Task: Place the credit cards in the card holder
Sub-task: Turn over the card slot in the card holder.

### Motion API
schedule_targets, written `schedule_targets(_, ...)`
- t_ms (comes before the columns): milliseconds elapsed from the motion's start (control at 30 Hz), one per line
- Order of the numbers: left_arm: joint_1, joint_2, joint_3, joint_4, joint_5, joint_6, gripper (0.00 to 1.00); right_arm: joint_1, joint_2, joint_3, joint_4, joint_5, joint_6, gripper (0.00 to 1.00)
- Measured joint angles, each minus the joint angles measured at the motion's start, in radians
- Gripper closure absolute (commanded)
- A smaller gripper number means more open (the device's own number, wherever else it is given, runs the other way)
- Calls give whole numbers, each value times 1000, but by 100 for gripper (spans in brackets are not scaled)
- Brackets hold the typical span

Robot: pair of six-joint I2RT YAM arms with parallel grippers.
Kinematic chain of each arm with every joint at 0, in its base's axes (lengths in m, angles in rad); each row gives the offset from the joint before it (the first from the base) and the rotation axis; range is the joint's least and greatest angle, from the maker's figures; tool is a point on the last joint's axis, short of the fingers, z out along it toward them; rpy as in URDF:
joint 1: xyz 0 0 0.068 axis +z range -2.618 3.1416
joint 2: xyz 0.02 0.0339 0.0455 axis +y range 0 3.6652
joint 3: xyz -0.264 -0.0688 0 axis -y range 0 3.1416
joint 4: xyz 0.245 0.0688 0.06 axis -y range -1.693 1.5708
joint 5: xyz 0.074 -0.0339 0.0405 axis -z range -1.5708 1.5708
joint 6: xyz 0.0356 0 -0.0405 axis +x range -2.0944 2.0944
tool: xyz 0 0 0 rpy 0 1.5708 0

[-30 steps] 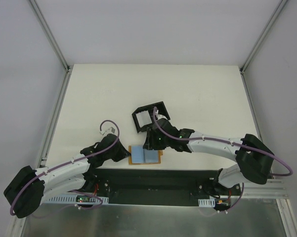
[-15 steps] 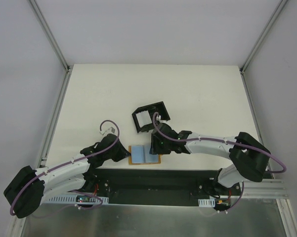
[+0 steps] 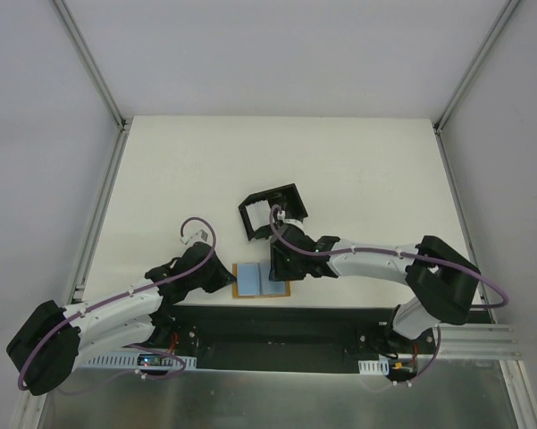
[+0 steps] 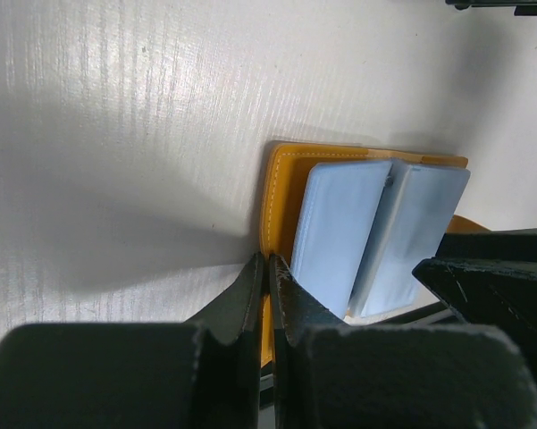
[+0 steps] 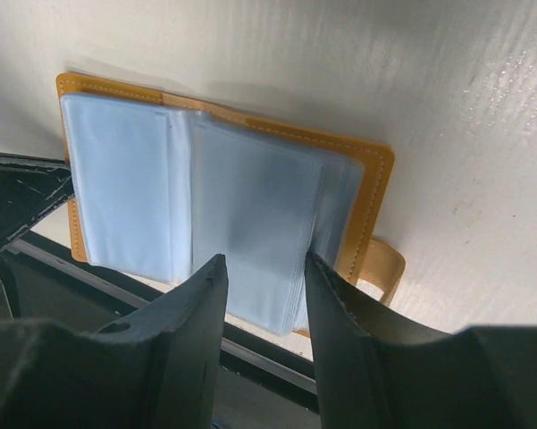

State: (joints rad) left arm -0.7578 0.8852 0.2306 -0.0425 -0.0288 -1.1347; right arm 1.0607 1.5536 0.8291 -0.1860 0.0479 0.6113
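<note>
at the lower left of the top view the left gripper (image 3: 226,278) is clenched on the left edge of the tan-orange wallet (image 3: 250,281). its wrist view shows the two fingers pressed flat together with the stitched orange border caught between them, pinning the wallet to the white table (image 3: 357,170).

the wallet lies open just above the arms' bases, its long axis running left to right across the frame, with pale blue plastic sleeves (image 5: 125,188) fanned in two stacks either side of the spine. the credit cards show as a white stack in the black box in the top view. i judge they are meant for those sleeves, though the plastic is too cloudy to tell if any are in there already.

to the right, the right gripper (image 5: 264,264) is over the right-hand stack, jaws parted, fingertips overlapping the near edge of the leaves, with nothing pinched that i can make out. a tan strap tab (image 5: 384,268) pokes out past the wallet's right border.

the box of cards, black and open-topped, sits tilted just above the wallet in the top view, close beside the right wrist and apart from the wallet.

the coming move turns on this: the right gripper is the nearer tool, directly over the sleeves, and the box of cards lies a short way up the frame from it. any card drawn out would travel downward in the frame, toward the bases, while the left gripper anchors the far side.
</note>
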Motion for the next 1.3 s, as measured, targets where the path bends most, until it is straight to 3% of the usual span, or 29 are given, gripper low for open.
schedule_targets(467, 0, 0, 0, -1, 0, 0, 100, 89, 48, 219, -178, 107, -58, 67)
schedule_targets(1000, 0, -27, -15, 0, 0, -1, 100, 95, 155, 238, -24, -85, -92, 55)
schedule_targets(1300, 0, -48, -23, -1, 0, 5, 100, 74, 111, 200, 25, -79, -86, 54)
